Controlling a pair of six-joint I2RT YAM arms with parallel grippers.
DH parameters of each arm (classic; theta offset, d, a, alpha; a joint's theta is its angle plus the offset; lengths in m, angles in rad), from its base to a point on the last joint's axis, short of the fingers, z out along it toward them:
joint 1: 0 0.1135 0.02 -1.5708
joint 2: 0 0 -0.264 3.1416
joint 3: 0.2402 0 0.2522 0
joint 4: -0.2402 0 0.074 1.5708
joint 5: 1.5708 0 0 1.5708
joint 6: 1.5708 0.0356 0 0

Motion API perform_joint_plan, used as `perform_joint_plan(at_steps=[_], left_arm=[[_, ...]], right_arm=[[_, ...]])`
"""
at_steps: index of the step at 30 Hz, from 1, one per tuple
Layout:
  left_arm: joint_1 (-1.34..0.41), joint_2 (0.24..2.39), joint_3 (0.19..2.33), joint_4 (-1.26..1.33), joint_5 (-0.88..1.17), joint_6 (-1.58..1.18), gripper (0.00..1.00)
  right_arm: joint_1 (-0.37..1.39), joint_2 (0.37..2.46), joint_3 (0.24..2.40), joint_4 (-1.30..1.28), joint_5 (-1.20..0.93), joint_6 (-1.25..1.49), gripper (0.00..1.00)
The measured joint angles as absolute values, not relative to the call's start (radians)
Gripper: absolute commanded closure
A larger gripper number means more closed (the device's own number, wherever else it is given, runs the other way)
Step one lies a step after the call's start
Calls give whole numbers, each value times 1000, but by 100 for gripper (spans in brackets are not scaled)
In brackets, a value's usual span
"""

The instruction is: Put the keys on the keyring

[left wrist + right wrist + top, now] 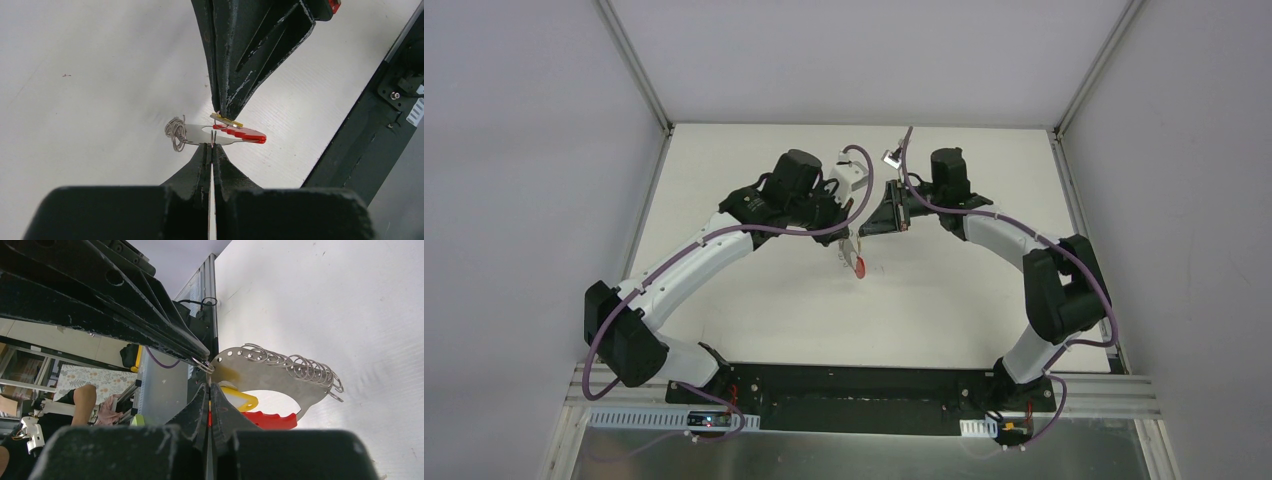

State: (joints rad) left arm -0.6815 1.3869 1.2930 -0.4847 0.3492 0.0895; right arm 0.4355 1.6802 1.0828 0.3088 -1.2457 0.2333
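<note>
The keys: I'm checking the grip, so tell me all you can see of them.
The keys look like a flat grey metal crescent with holes, a row of wire rings along its outer edge, and a red piece and a yellow tag beside it. The left gripper and right gripper, both shut, pinch one end.

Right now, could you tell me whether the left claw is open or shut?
Shut: the left claw shows no gap, pinching a small wire ring at the metal plate.

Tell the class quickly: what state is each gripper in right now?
Left gripper: closed, pinching a wire ring on the keys.
Right gripper: closed on the yellow tag.
</note>
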Motion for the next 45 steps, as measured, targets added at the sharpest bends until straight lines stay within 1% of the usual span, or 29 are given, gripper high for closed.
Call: perform_joint_plan(at_steps=[45], left_arm=[[-682,1387,1293,-485,386,91,100]], right_arm=[[453,1680,1085,351,-1253,313,100]])
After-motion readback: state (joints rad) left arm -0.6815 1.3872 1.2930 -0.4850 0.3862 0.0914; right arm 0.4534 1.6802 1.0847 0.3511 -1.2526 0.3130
